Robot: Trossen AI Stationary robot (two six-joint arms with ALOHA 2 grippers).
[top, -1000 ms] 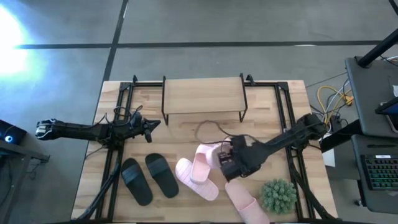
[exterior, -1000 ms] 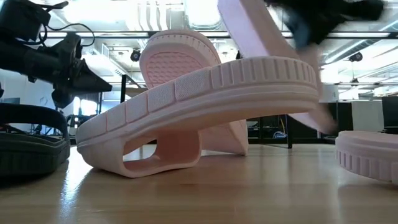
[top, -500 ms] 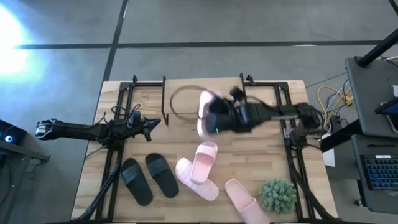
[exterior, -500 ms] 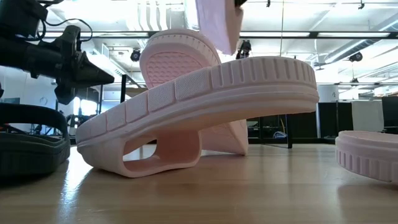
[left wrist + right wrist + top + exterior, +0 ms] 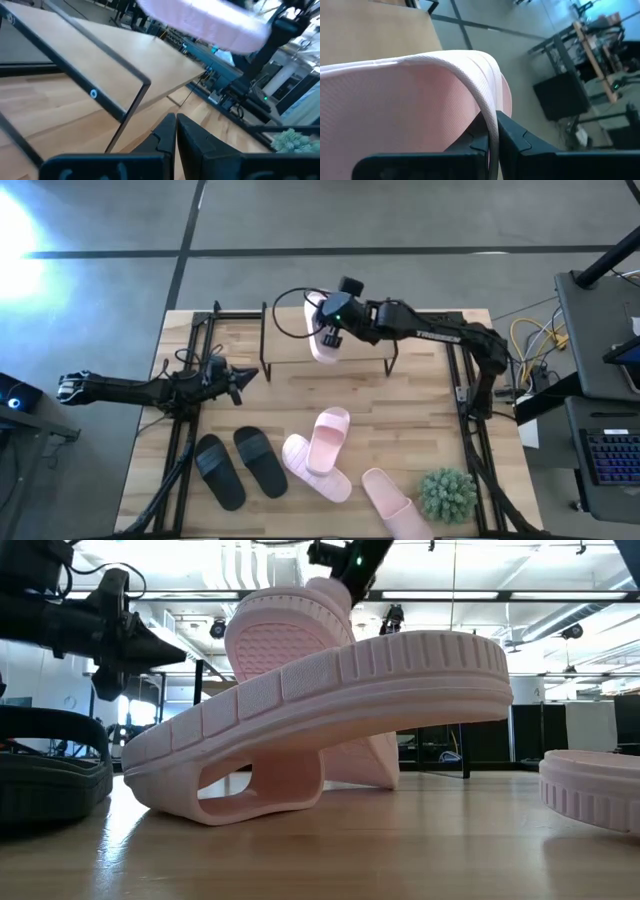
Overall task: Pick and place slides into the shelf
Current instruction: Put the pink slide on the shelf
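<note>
Right claw (image 5: 330, 332) clamped, arm outstretched; left claw (image 5: 236, 378) closed, idle

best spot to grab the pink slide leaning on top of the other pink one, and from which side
Probably by the wide strap, coming from above. The leaning pink slide rests tilted across the lower pink slide, heel end raised, so its strap arches clear of the sole and a finger could slip under it. The right gripper is shut on the carried pink slide over the shelf, so it must release first.

Two dark jointed arms, black looping cables, white lettering
</note>
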